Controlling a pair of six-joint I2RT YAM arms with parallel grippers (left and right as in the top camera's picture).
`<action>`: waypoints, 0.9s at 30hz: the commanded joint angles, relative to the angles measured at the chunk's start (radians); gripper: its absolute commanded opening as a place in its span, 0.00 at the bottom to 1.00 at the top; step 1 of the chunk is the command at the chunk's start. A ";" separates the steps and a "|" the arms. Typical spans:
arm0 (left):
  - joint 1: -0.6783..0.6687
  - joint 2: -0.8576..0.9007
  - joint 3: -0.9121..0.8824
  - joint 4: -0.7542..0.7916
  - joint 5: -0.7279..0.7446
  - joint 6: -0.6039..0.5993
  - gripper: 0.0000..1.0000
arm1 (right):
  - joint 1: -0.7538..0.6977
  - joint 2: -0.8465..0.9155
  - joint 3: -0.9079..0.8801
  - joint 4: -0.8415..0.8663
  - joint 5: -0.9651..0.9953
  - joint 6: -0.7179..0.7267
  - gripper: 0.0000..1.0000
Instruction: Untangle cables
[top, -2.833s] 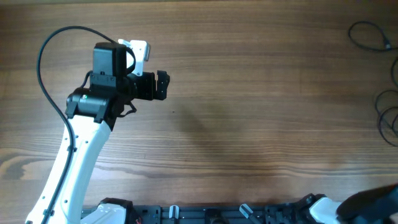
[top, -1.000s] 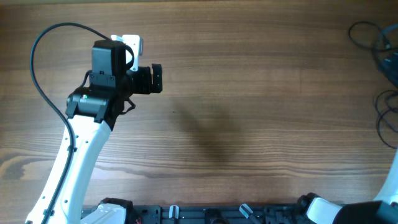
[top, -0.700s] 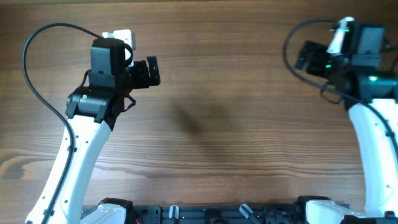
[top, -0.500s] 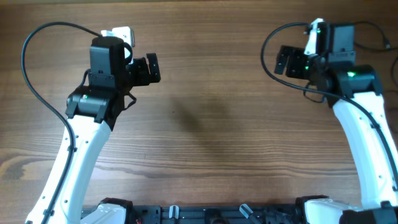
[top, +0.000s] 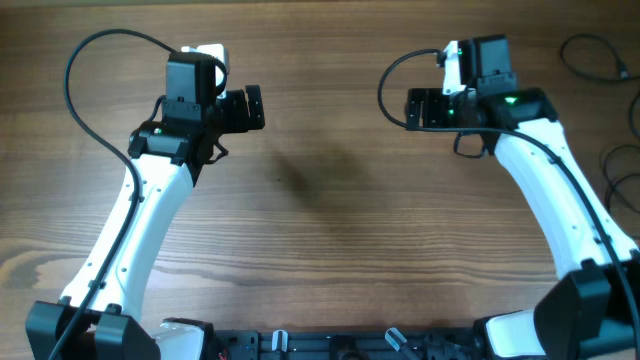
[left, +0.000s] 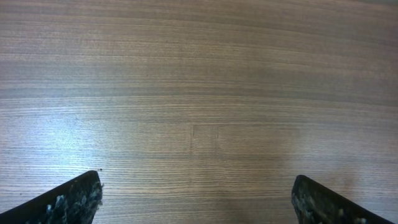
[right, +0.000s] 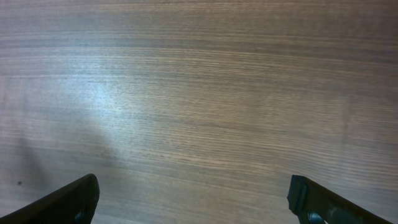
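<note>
**Cables at Right Edge; Both Grippers Open Above Bare Wood**

**1. Appearance.** In the overhead view, the cables (top: 592, 60) are very thin dark wires lying in loose loops on the wooden table (top: 330, 250). One loop lies in the top right corner of that view. A second loop (top: 618, 175) lies lower down, against the right edge. The two loops look apart. Whether a strand joins them cannot be told.

**2. Position relative to the grippers.** The right gripper (top: 410, 108) points toward the table centre, away from the cables. Both loops lie behind it, on the outer side of the right arm (top: 545, 195), well apart from the fingertips. The left gripper (top: 256, 107) is over the left half of the table, also pointing toward the centre, and is farther still from the wires. Neither gripper touches a wire.

**3. Gripper state.** In the left wrist view, the fingers (left: 74, 199) sit in opposite bottom corners of the picture. They are spread wide, with only wood grain between them. The right wrist view shows its fingers (right: 68, 199) in the same position. Both grippers are fully apart and hold nothing.

**4. Limits of view.**
- Both loops are cut off by the right edge of the overhead view.
- The plug ends are too small to make out.
- The wires cannot be counted.
- The lower loop runs near the right arm, and whether the arm hides part of it cannot be told.
- Only the finger ends appear in each wrist view.
</note>
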 joint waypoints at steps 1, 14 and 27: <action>-0.002 0.005 0.001 0.001 -0.025 0.024 1.00 | 0.031 0.029 -0.013 0.000 0.058 0.034 1.00; -0.002 0.005 0.001 -0.054 -0.103 0.027 1.00 | 0.050 0.029 -0.013 -0.016 0.165 0.031 1.00; -0.002 0.005 0.001 -0.063 -0.103 0.027 1.00 | 0.050 0.029 -0.013 -0.014 0.154 0.031 1.00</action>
